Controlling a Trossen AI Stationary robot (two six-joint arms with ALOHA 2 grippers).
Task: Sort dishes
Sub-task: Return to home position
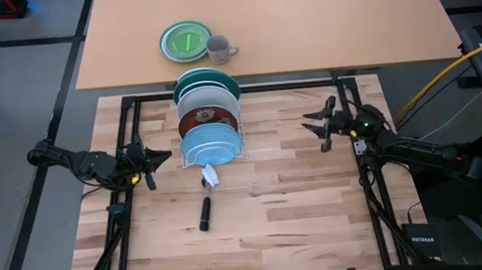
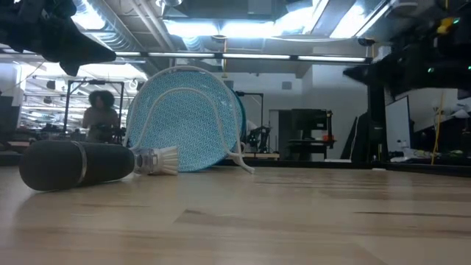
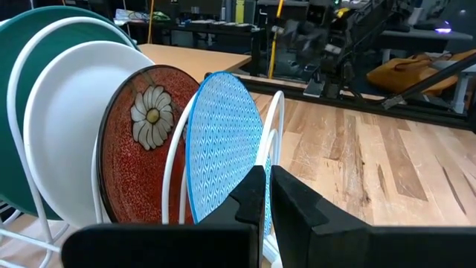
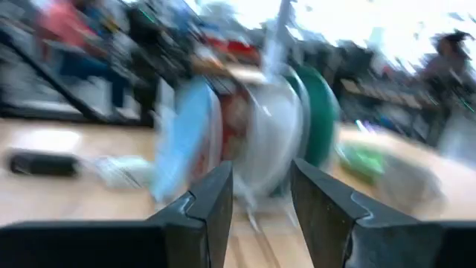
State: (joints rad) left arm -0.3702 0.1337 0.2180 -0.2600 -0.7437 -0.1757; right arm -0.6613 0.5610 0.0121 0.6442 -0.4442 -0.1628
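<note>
Four plates stand on edge in a white wire rack (image 1: 239, 131) at the table's middle. From far to near they are teal (image 1: 218, 79), white (image 1: 206, 98), dark red patterned (image 1: 207, 119) and light blue speckled (image 1: 207, 143). The left wrist view shows them close: teal (image 3: 22, 45), white (image 3: 67, 134), red (image 3: 141, 149), blue (image 3: 223, 149). My left gripper (image 1: 161, 157) (image 3: 268, 182) hovers just left of the rack, shut and empty. My right gripper (image 1: 314, 122) (image 4: 260, 182) is right of the rack, open and empty.
A black-handled dish brush (image 1: 205, 202) (image 2: 73, 163) lies on the table just near of the rack. A small green plate (image 1: 185, 41) and a grey mug (image 1: 219, 48) sit on the far tabletop. A person shows in the room behind in the low view.
</note>
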